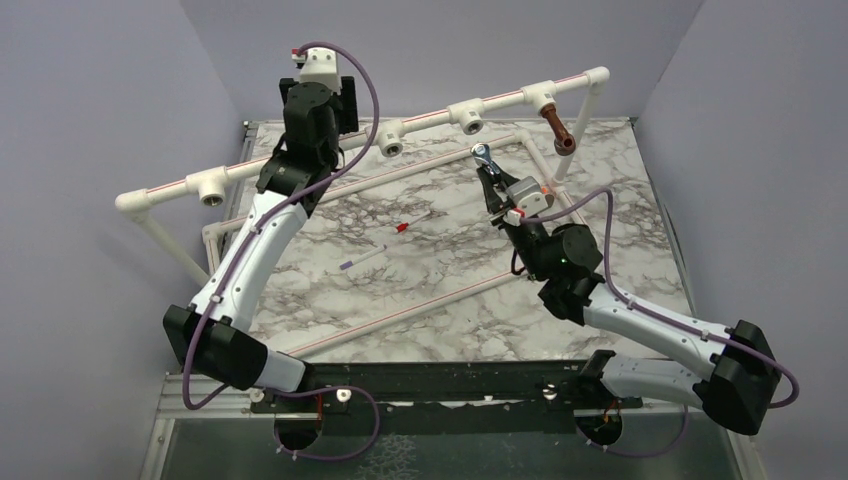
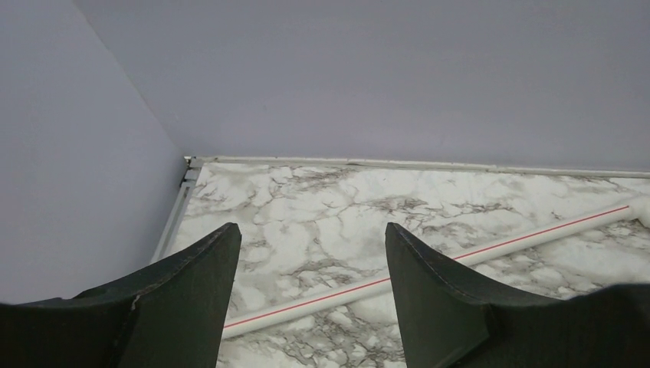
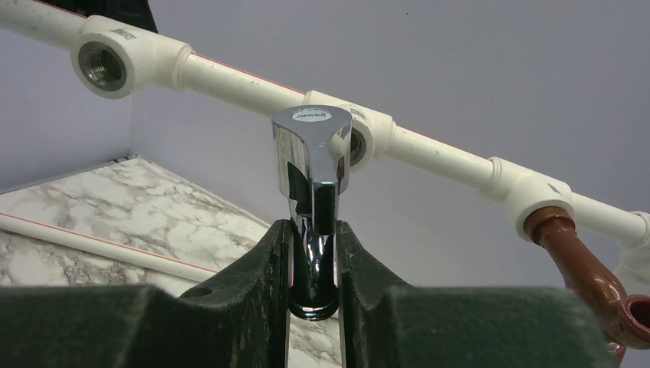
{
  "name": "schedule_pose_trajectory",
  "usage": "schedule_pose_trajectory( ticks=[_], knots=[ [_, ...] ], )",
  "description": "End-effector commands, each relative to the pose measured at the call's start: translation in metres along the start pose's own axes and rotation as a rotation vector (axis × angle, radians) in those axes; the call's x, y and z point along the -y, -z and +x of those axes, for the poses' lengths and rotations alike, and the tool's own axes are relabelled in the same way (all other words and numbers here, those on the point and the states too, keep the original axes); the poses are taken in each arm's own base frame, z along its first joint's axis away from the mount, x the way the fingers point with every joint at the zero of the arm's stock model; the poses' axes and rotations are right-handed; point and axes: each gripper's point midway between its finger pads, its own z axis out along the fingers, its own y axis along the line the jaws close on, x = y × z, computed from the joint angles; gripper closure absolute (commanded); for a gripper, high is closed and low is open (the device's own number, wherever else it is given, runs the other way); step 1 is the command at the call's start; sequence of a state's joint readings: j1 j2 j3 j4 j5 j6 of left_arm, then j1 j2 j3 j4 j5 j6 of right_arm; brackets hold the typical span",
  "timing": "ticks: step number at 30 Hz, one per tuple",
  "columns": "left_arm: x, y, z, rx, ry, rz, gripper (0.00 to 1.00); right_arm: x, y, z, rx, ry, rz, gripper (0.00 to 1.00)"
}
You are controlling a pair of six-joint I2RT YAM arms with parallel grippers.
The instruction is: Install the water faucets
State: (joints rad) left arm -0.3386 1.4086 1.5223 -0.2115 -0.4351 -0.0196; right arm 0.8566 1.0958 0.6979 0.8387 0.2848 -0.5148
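Observation:
The shiny chrome water faucet [image 3: 310, 153] stands upright in my right gripper [image 3: 314, 230], whose jaws are shut on its lower stem. Seen from above, this faucet [image 1: 482, 155] hangs just in front of a white tee socket [image 1: 470, 115] on the raised pipe, apart from it. The reddish-brown faucet [image 1: 558, 130] sits in the far-right tee [image 1: 543, 98], spout pointing down; it also shows at the right wrist view's edge [image 3: 582, 268]. My left gripper [image 2: 310, 230] is open with nothing between its fingers, at the back left over the marble table [image 2: 322, 199].
Two open tee sockets [image 1: 392, 140] [image 1: 212, 190] sit further left on the raised pipe. A lower white pipe [image 2: 475, 253] with a red stripe lies on the table. A red-tipped stick [image 1: 405, 227] and a purple-tipped stick [image 1: 360, 258] lie mid-table. Grey walls enclose three sides.

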Motion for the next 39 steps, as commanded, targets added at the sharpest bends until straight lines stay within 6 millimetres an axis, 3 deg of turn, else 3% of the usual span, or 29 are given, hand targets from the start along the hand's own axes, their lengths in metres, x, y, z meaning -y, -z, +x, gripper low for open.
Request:
schedule_pose_trajectory(
  ticks=[1, 7, 13, 26, 39],
  knots=[
    [-0.003, 0.012, -0.023, 0.059, -0.102, -0.075, 0.29, 0.011, -0.006, -0.02, 0.029, -0.051, 0.045, 1.0],
    [0.008, 0.024, -0.017, 0.059, -0.151, -0.021, 0.28, 0.02, -0.004, -0.022, 0.0, -0.038, 0.065, 0.99],
    [0.004, 0.03, -0.011, 0.056, -0.164, -0.024, 0.28, 0.023, -0.005, -0.022, -0.013, -0.009, 0.078, 0.99],
    [0.003, 0.024, 0.002, 0.036, -0.182, -0.016, 0.28, 0.022, -0.028, -0.018, -0.005, 0.002, 0.112, 0.99],
    [-0.004, 0.018, 0.007, 0.028, -0.163, -0.017, 0.27, 0.037, -0.033, -0.016, 0.014, -0.014, 0.15, 0.99]
  ],
)
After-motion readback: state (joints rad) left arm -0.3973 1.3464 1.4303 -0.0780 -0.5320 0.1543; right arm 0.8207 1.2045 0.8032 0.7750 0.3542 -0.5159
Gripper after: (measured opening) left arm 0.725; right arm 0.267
